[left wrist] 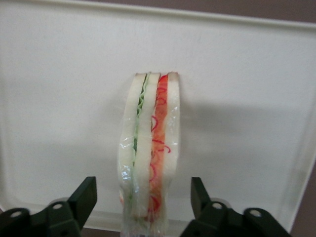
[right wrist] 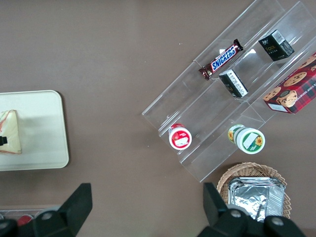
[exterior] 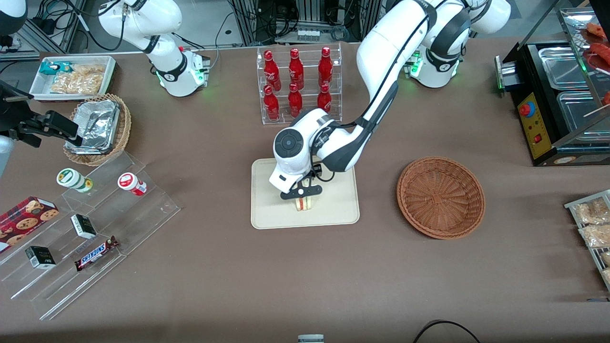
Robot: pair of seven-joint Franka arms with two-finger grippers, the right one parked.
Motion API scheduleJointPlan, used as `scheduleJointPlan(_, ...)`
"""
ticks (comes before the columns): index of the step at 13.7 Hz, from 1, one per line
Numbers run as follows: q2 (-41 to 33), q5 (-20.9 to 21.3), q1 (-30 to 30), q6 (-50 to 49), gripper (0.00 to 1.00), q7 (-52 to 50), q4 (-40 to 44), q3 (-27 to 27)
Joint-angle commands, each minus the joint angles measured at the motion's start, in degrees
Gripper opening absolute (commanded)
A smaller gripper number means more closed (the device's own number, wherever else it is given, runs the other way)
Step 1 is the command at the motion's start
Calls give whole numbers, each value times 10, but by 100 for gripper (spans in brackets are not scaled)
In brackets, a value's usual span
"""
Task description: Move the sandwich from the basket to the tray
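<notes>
On the cream tray at the middle of the bench, the sandwich stands on its edge, green and red filling showing, near the tray's middle. The end effector hangs right over it with its fingers spread wide, one on each side of the wedge and clear of the bread, gripping nothing. Further along toward the working arm's end, the dark wicker basket sits well apart from the tray.

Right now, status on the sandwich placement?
Gripper open, fingers straddling sandwich. Sandwich standing on edge on tray. Basket empty. Nothing in the way.
</notes>
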Motion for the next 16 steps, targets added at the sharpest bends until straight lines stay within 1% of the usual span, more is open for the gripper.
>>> scheduleJointPlan(1,-49,3,4,-31,100,-11,-10,12)
scheduleJointPlan(6,-114,4,36,-49,100,2,-60,30)
scheduleJointPlan(8,-141,-3,65,-83,100,81,-84,37)
scheduleJointPlan(9,-161,-6,82,-102,100,101,-101,37)
scheduleJointPlan(12,-234,-17,129,-108,100,123,-184,36)
scheduleJointPlan(14,-281,-17,155,-117,100,187,-233,38)
scheduleJointPlan(16,-316,-17,195,-119,100,246,-273,38)
